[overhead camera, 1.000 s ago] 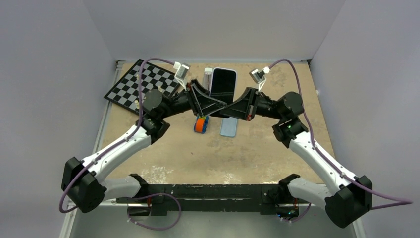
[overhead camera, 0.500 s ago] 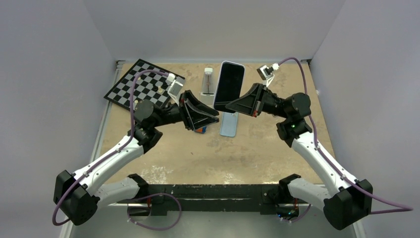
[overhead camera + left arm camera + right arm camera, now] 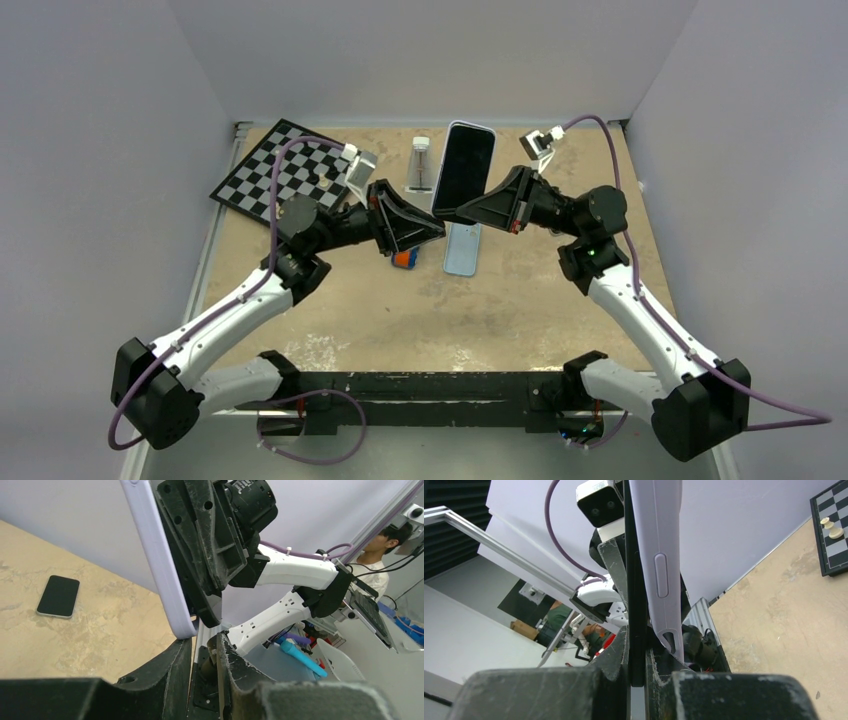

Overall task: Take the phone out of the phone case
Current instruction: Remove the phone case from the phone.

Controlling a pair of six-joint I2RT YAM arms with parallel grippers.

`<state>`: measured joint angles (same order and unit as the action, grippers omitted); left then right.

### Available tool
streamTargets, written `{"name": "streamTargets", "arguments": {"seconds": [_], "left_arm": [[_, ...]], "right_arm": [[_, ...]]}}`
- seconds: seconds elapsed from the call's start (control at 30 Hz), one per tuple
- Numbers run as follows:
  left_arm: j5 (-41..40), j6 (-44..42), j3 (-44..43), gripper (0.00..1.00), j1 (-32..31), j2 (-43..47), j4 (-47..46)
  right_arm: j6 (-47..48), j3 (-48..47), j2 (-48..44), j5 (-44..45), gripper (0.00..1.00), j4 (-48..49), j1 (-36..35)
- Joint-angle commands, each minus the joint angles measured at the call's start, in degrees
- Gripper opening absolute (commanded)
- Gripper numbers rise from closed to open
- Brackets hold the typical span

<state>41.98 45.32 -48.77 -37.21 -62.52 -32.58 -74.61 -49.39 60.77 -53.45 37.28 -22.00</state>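
My right gripper (image 3: 447, 213) holds the phone (image 3: 465, 165) upright above the table, screen toward the top camera. In the right wrist view its jaws (image 3: 637, 645) are shut on the phone's black edge (image 3: 636, 580). The lavender phone case (image 3: 658, 555) has peeled away from the phone at that lower corner. My left gripper (image 3: 436, 232) sits just below and left of the phone's lower end. In the left wrist view its fingers (image 3: 204, 640) stand a little apart with nothing between them. The case's corner (image 3: 182, 625) rests just above the left fingertip.
A second phone (image 3: 462, 250) lies flat on the table under the raised one and a third, black one shows in the left wrist view (image 3: 58, 596). A chessboard (image 3: 285, 172) with pieces lies at the back left. A small clear bottle (image 3: 420, 162) and an orange-and-blue object (image 3: 404, 259) are nearby.
The right gripper lifted the phone higher and a little to the right. The left arm drew back from the crossed position to the phone's lower corner, and its jaws narrowed.
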Motion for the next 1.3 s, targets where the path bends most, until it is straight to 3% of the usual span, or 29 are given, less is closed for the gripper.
{"name": "streamTargets", "arguments": {"seconds": [0.0,0.1,0.5,0.63,0.83,0.9,0.97,1.07,1.1,1.17,1.23,1.27], "left_arm": [[-4.9,-2.1,-2.9,0.29,0.0,0.1,1.8],[-7.0,-1.0,-2.7,0.35,0.0,0.1,0.6],[-11.3,2.9,-4.3,0.29,-0.1,-2.8,-0.2],[-14.0,4.0,-4.2,0.35,-0.1,-2.9,0.0],[-12.8,7.9,-5.2,0.35,0.0,-6.1,-4.7],[-12.9,8.4,-5.6,0.33,-0.1,-7.0,-5.5],[-13.2,7.7,-6.3,0.23,-0.1,-7.6,-4.5],[-15.1,4.9,-7.3,0.03,0.0,-7.5,0.8],[-17.2,3.3,-7.7,0.00,-0.1,-7.0,3.8],[-23.4,-1.0,-9.1,0.00,-0.1,-5.6,14.2],[-33.7,-6.5,-13.5,0.00,-0.6,-4.1,32.6],[-38.7,-7.9,-15.2,0.00,-0.6,-3.8,37.3]], "right_arm": [[-0.6,-1.2,-1.5,0.8,0.00,5.0,0.1],[-0.5,-1.0,-1.6,0.8,0.00,4.9,0.0],[-0.4,-0.5,-1.9,1.2,0.00,4.9,0.0],[-0.2,-0.3,-2.1,1.2,0.00,4.7,0.0],[0.5,0.3,-1.9,1.4,0.00,4.2,-0.1],[0.6,0.9,-2.0,1.3,0.00,4.2,-0.1],[0.8,1.7,-2.3,1.3,0.00,4.0,-0.1],[2.4,2.5,-3.0,1.2,0.00,1.9,-0.1],[3.2,2.8,-3.4,1.3,0.00,0.7,-0.1],[5.8,3.1,-4.4,1.4,0.00,-2.4,-0.1],[10.4,2.5,-5.4,1.5,0.00,-8.7,-0.1],[13.6,2.1,-5.9,1.5,0.00,-12.7,-0.1]]}}
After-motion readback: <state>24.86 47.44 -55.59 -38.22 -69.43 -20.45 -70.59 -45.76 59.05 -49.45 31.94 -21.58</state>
